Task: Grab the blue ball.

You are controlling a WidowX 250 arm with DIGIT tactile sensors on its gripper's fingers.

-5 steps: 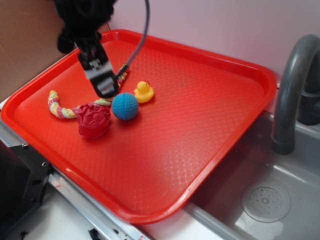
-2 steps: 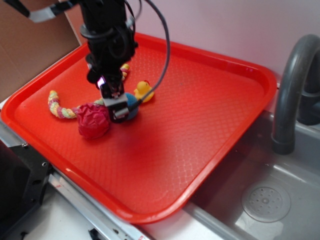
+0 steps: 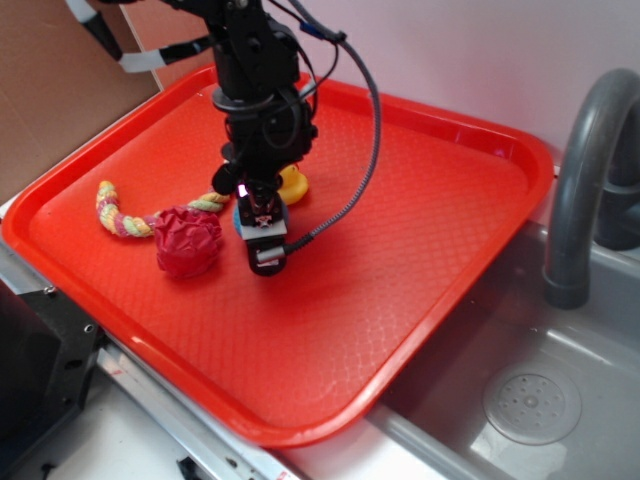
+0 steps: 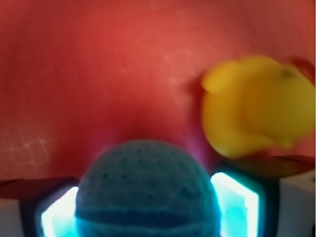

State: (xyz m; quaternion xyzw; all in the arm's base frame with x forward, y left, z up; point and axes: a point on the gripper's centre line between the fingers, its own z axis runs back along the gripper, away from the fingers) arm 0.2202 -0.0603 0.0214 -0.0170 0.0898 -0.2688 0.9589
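The black arm reaches down almost vertically over the red tray (image 3: 420, 250), its gripper (image 3: 262, 232) pointing at the tray floor with a dark cable looping off to its 3 o'clock side. In the wrist view the blue ball (image 4: 145, 190) sits between the two lit fingers (image 4: 234, 202), one at each side of it, but whether they press on it or only bracket it cannot be told; from the exterior view only a sliver of the blue ball (image 3: 241, 217) shows beside the fingers. The yellow duck (image 3: 293, 184) lies just beside the ball at about 1 o'clock, close to the gripper but apart from the ball in the wrist view (image 4: 252, 113). The red ruffled ball (image 3: 187, 240) rests near the gripper's 9 o'clock, touching the braided rope (image 3: 118, 214) that trails farther toward 9 o'clock. A grey faucet (image 3: 585, 180) stands over the sink (image 3: 530, 400) at the tray's 3 o'clock. Compared with a second ago, the arm has come down over the ball with only a small sideways shift, which was then in plain sight.
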